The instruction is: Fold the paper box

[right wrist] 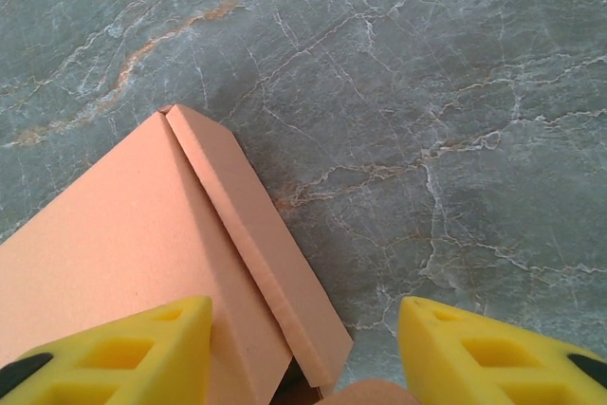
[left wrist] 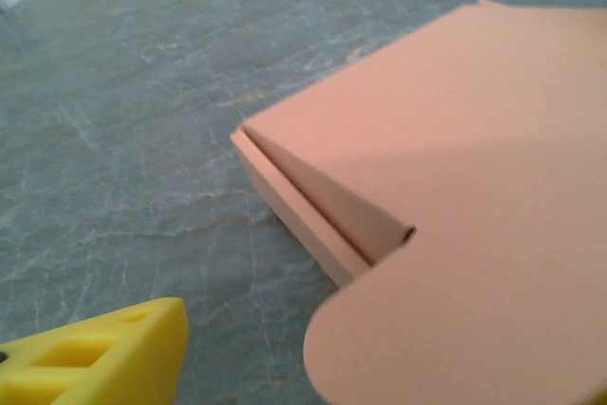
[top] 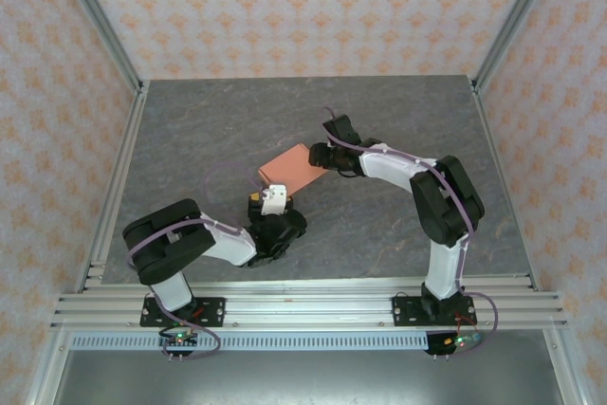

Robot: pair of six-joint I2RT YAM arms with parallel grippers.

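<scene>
The paper box (top: 289,170) is seen mid-bench (top: 398,130), lying slantwise, long axis near-left to far-right. Its far-right corner is straddled by the right gripper (right wrist: 305,318), jaws parted — nothing pinched. The left gripper (top: 268,193) is held just beside the near-left end, jaws released too.

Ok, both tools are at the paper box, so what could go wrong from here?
1. The side flap looks untucked and lies between the fingers of the open right tool; closing there may crease it rather than tuck it.
2. The left tool is off the paper box, so a push could slide it across the table.
3. The rounded lid flap sits raised over the side wall and may spring open.
</scene>
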